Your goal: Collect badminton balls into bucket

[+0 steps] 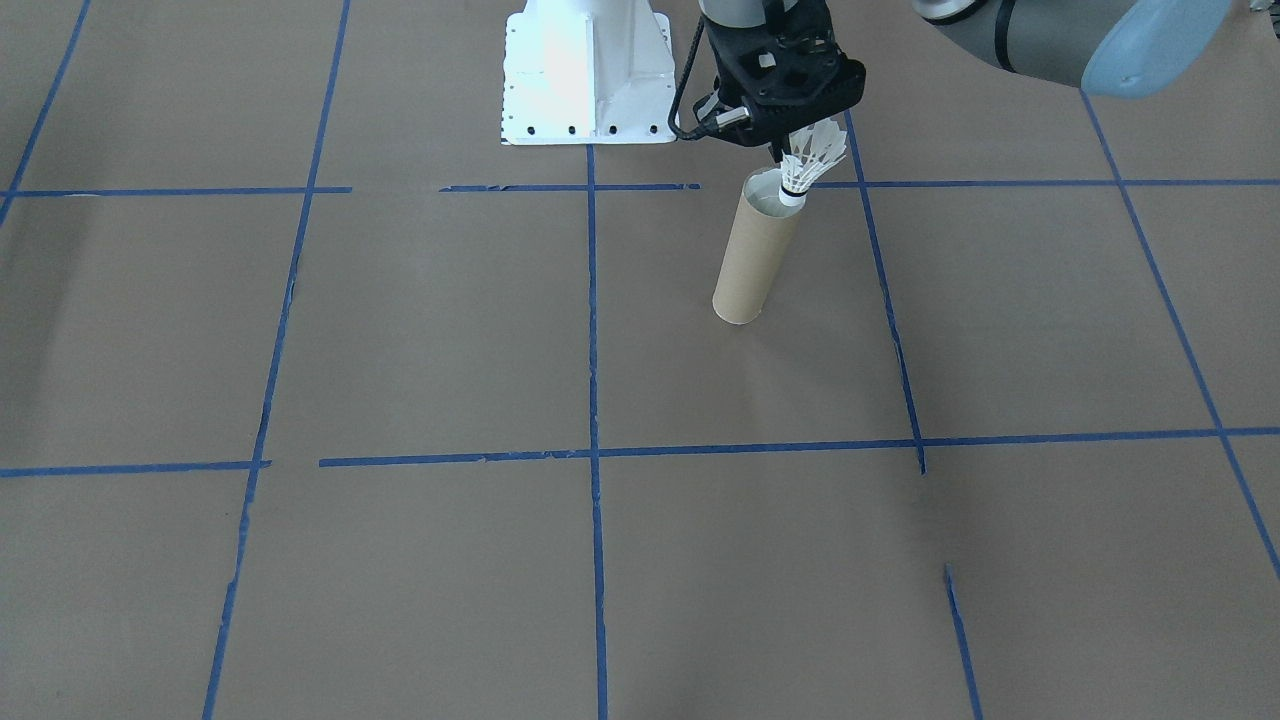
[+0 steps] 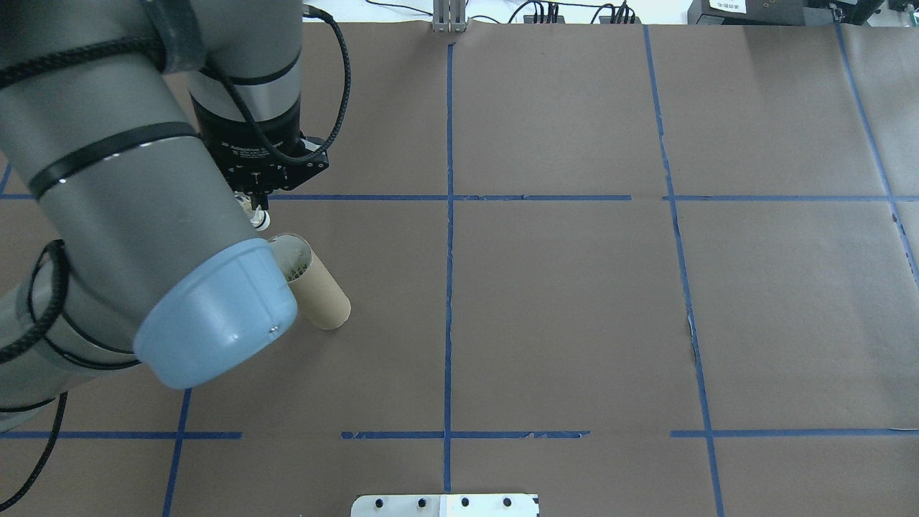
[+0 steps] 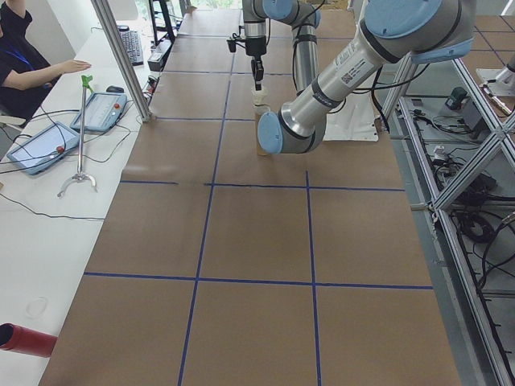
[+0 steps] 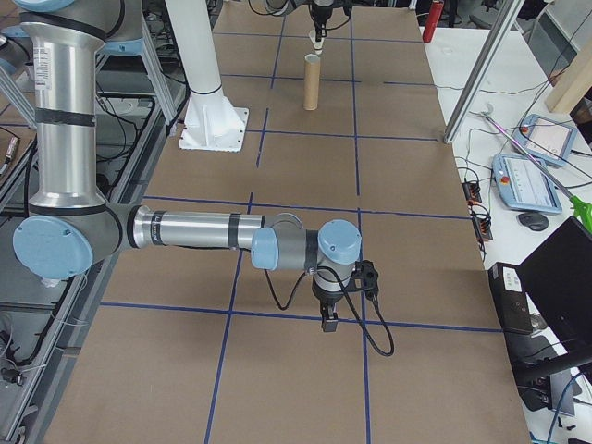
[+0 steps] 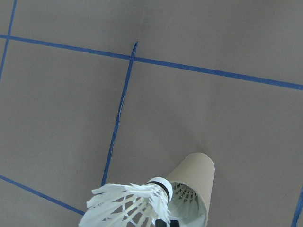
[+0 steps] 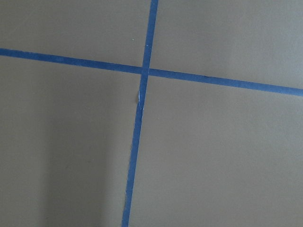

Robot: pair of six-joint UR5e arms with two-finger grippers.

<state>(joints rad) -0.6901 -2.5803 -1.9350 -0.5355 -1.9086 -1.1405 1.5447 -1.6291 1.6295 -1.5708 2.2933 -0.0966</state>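
The bucket [image 1: 755, 255], a brown cardboard tube, stands upright on the paper-covered table. My left gripper [image 1: 800, 145] hangs just above its mouth, shut on the feathers of a white badminton ball [image 1: 808, 165]. The cork tip points down at the tube's rim. In the left wrist view the held badminton ball [image 5: 128, 205] lies beside the bucket's [image 5: 194, 172] open end, and a white feather lattice shows inside it. My right gripper [image 4: 328, 319] shows only in the exterior right view, low over the table far from the bucket [image 4: 312, 81]; I cannot tell its state.
The white robot base [image 1: 585, 75] stands close beside the bucket. Blue tape lines [image 1: 592, 400] grid the brown paper. In the overhead view my left arm's blue-capped elbow [image 2: 215, 316] covers part of the bucket [image 2: 323, 301]. A person [image 3: 24, 56] sits at the side table with tablets.
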